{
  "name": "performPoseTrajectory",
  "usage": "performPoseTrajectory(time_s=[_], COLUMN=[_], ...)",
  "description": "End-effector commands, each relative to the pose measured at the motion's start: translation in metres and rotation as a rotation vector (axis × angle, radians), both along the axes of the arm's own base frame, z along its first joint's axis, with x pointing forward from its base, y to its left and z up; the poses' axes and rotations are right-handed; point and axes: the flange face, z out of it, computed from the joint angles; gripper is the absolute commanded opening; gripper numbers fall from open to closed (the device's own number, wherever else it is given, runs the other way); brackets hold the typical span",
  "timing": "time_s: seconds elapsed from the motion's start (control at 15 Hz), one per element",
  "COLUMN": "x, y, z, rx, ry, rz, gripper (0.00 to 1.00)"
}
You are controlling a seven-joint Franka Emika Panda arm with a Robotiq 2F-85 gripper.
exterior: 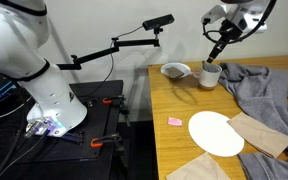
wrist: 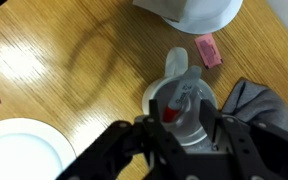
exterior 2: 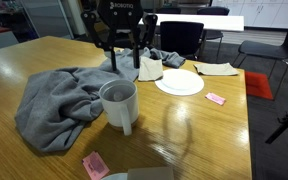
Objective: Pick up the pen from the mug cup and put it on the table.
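In the wrist view the hand points down over the mug cup, its fingers part open and gripping nothing. The pen sits inside the mug cup, seen nearly end-on, so its long axis runs steeply upward, grey end toward the camera. Farther off on the surface lie a pink note and a white bowl.

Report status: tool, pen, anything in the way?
Tool open, above the mug cup. Pen in the mug cup, not gripped. Grey cloth close beside the mug cup; bowl nearby.
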Motion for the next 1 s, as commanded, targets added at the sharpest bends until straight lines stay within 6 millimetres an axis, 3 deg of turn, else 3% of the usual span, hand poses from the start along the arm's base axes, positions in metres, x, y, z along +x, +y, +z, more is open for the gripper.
performPoseTrajectory(time_s=[0.0,0.27,0.93], x=[0.015,0.021,0.025], y=[0.004,0.008,0.017], z=[-0.007,-0.019,-0.043], rx=[-0.019,-0.023,-0.018], ry=[-0.011,0.0,0.038], rz=[0.011,0.015,0.03], gripper=[0.49,0.51,0.43])
